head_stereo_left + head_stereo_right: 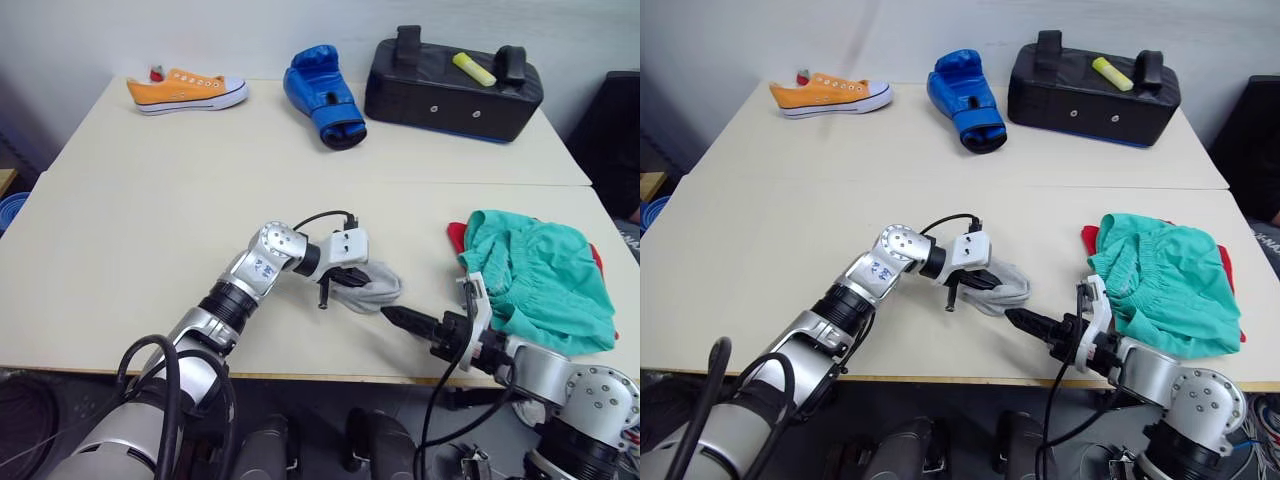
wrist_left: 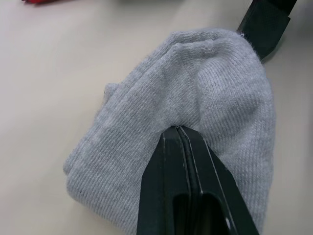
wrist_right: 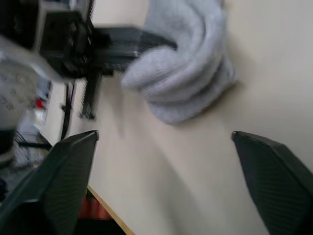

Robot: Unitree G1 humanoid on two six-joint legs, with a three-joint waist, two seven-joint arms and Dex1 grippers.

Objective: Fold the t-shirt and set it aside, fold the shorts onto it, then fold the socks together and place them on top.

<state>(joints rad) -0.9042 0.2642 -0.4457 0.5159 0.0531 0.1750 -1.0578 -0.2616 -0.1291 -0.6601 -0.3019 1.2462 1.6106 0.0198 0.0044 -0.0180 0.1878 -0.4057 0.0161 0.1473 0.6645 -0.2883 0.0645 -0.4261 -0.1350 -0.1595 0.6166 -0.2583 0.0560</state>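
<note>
The grey socks [image 1: 375, 287] lie bunched on the table near its front edge. My left gripper [image 1: 357, 280] is shut on their left side, and in the left wrist view its fingers [image 2: 172, 161] press together into the knit of the socks [image 2: 210, 93]. My right gripper [image 1: 396, 316] is open just to the right of the socks and nearer the front edge, pointing at them without touching. The right wrist view shows its fingers [image 3: 68, 171] wide apart, with the socks [image 3: 186, 83] ahead. The teal shorts [image 1: 535, 272] lie folded at the right on the red t-shirt [image 1: 457, 237], which peeks out at their edges.
Along the far side of the table sit an orange sneaker [image 1: 187, 90], a blue boxing glove [image 1: 322, 95] and a black pad [image 1: 452, 88] with a yellow object [image 1: 473, 68] on it. A seam [image 1: 150, 178] crosses the table. The front edge [image 1: 300, 374] runs close under both grippers.
</note>
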